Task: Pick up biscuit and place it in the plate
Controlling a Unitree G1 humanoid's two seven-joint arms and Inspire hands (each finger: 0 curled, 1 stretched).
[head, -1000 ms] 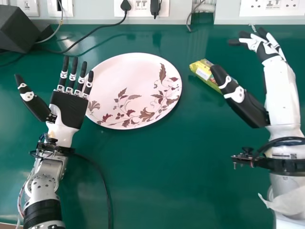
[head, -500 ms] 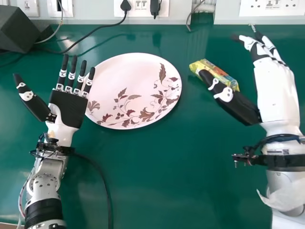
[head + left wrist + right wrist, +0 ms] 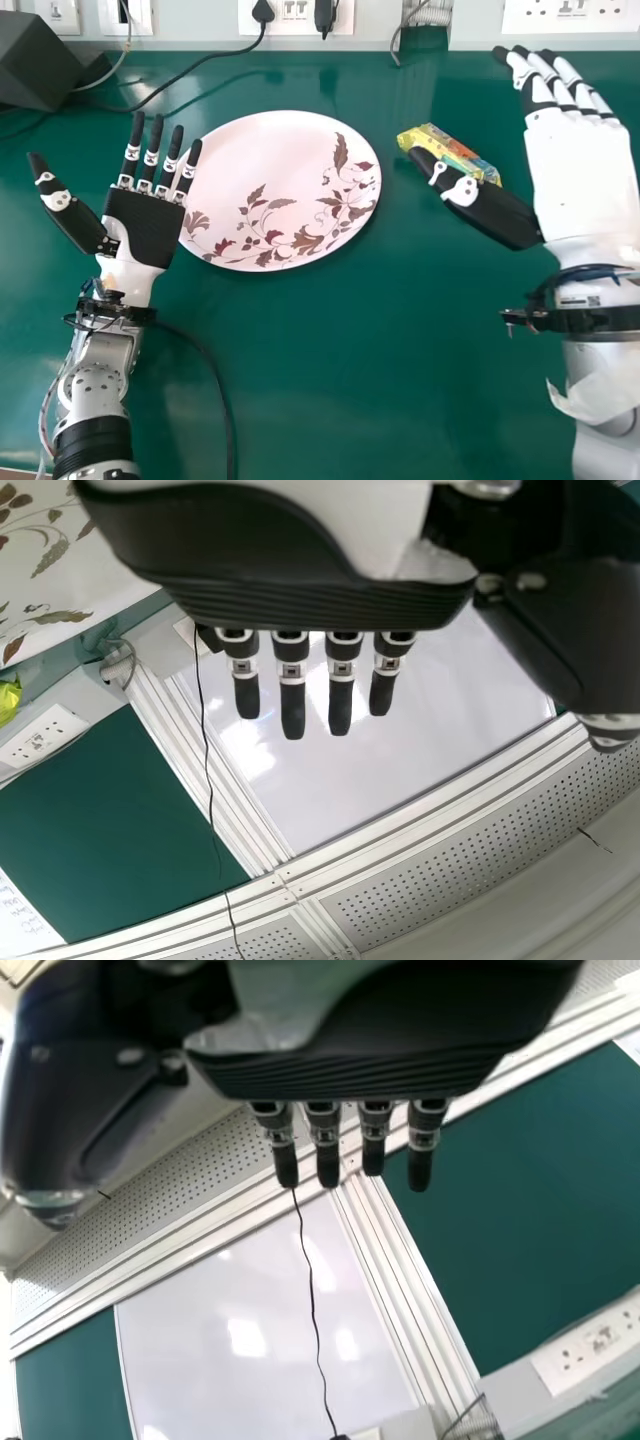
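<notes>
Head view | right hand (image 3: 583, 175) rolled palm-down, thumb now at biscuit (image 3: 452, 148) | fingers straight, grasping nothing | biscuit between 2 and 3 o'clock of plate (image 3: 275, 175) | left hand (image 3: 143, 228) idle, released | I'd pinch next

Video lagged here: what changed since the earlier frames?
The white-and-black right robot hand rolled to show more of its back, its thumb swinging left along the near side of the yellow biscuit packet. Nothing was grasped or released. The packet, round floral pink plate and left robot hand stayed put.
</notes>
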